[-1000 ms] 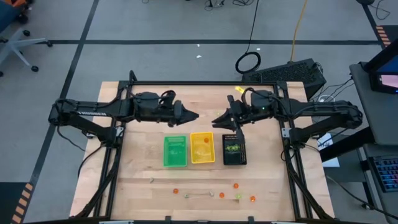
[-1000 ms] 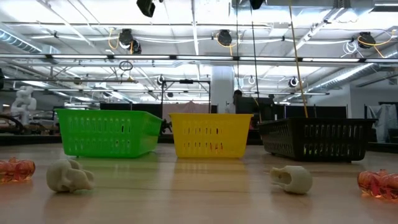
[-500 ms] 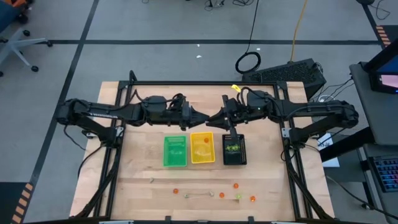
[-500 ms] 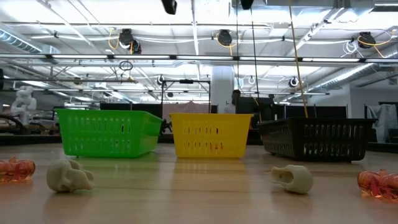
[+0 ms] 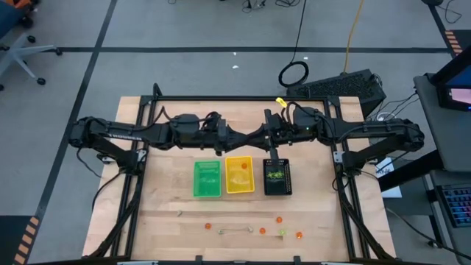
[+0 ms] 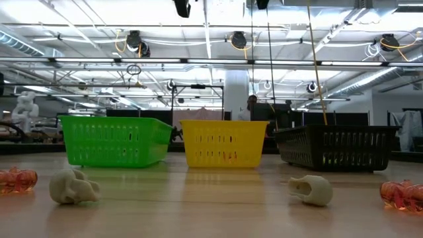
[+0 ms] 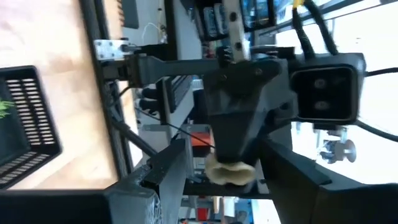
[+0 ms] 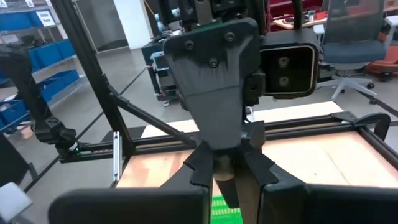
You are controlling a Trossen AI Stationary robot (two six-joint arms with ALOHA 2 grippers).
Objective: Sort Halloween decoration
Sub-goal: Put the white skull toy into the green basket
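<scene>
high view: my two arms meet tip to tip over the far side of the table (image 5: 169, 199), behind the trays. left gripper (image 5: 241, 138) and right gripper (image 5: 259, 138) are nearly touching. green tray (image 5: 207, 193), yellow tray (image 5: 239, 189) and black tray (image 5: 277, 191) sit side by side in a row. loose trinkets (image 5: 280, 219) lie scattered near the table's front edge, well apart from the trays.

low view: two pale skulls (image 6: 73, 186) and two orange pieces (image 6: 402, 195) lie on the wood in front of the trays.

left wrist view: the right gripper is clamped on a pale trinket (image 7: 230, 174). my left fingers (image 7: 158, 180) stand apart on either side of it. i cannot tell if they touch it.

right wrist view: the left jaws are spread, straddling my right fingertips.
</scene>
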